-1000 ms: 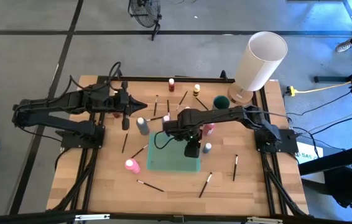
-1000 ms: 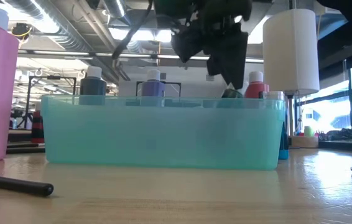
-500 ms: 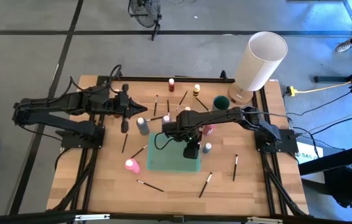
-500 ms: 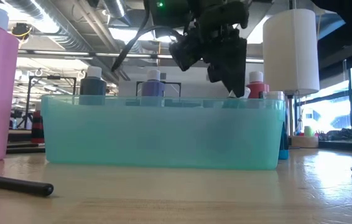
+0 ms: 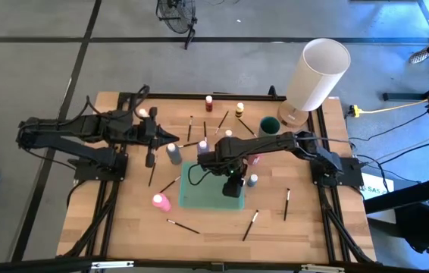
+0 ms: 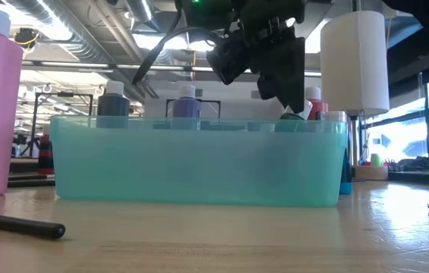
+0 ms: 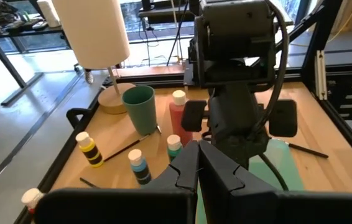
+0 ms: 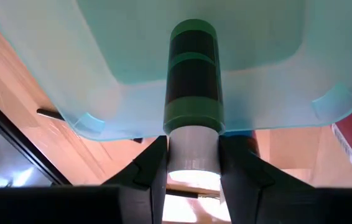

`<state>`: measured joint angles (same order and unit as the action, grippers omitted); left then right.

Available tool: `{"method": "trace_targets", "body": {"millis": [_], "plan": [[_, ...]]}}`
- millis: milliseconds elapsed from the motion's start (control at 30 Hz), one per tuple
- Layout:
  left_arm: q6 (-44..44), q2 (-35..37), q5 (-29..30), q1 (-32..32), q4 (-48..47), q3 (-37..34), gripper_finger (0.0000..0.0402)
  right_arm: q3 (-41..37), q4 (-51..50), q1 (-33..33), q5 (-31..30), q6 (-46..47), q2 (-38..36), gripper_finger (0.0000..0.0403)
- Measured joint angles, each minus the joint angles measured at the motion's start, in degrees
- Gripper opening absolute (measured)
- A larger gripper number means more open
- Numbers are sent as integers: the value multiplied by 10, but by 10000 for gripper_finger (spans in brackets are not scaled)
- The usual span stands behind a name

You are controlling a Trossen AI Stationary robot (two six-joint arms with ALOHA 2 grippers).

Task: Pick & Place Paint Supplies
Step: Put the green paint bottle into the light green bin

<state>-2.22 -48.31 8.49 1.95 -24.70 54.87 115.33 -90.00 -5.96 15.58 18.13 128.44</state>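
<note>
Currently your right gripper clamps green bottle over right end of bin; left gripper closed, empty, far-left.

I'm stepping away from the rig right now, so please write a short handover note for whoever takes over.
Right gripper: shut on a small green paint bottle with a white cap, held over the translucent teal plastic bin.
Left gripper: shut, empty, waiting over the table's left side.
Done: nothing visible in the bin yet.
Left: release the green bottle, then collect the pink bottle, the other bottles behind the bin and the scattered thin dark brushes.
</note>
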Motion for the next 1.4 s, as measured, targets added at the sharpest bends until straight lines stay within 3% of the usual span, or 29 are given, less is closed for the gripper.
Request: {"method": "trace_targets", "body": {"millis": [267, 1400], "plan": [[0, 0, 25, 20, -8, 0, 2, 0, 0, -3, -1, 24, 0, 117], [0, 0, 26, 44, -8, 0, 6, -41, -1, -7, 33, 65, -2, 117]]}}
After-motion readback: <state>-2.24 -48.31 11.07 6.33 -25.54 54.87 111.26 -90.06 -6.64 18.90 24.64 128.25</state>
